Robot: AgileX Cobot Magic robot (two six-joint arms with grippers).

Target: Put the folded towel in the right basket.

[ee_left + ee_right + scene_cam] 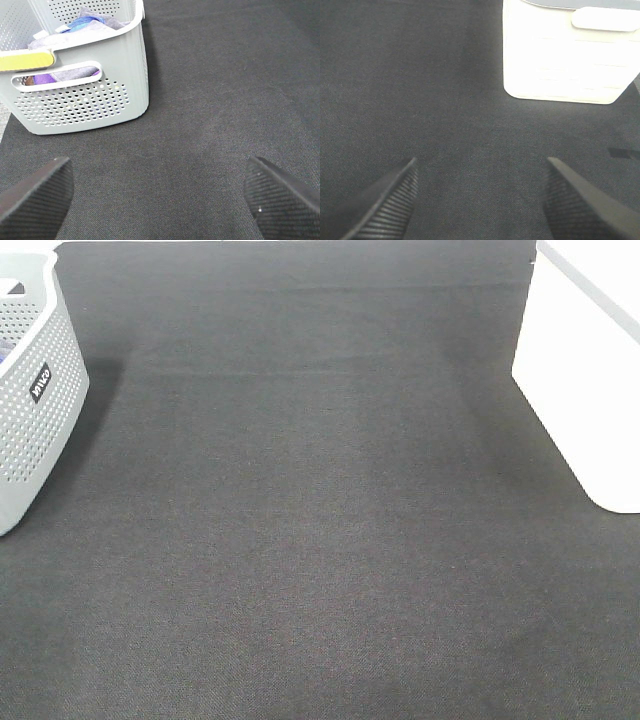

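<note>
- On the dark, woven-cloth-covered bench (320,540), the exterior high view shows two baskets at opposite edges, well apart.
- At the right edge stands the right basket (590,390), white and pale-sided with a grey rim; only part of it is in frame, and its inside cannot be seen from here.
- At the left edge stands the grey basket (35,410), perforated all over, with a small black label on its side.
- Neither arm shows in the exterior high view.
- The left claw (160,200) is wide open and has hold of nothing; its two dark ribbed fingers (35,197) frame bare bench cloth.
- In the left wrist view the grey basket (100,75) sits ahead of that claw, apart from it, with a handle slot in its near wall. Inside it lie crumpled cloths in blue, purple and grey, and a yellow strip lies along its rim.
- The right claw (477,200) is only part open and holds nothing; its ribbed fingers (385,202) hang over bare bench.
- In the right wrist view the right basket (565,55) stands ahead of that claw, apart from it, its near wall washed out by light, with a grey rim at the top.
- The folded towel shows in none of the three views; where it lies cannot be told.
</note>
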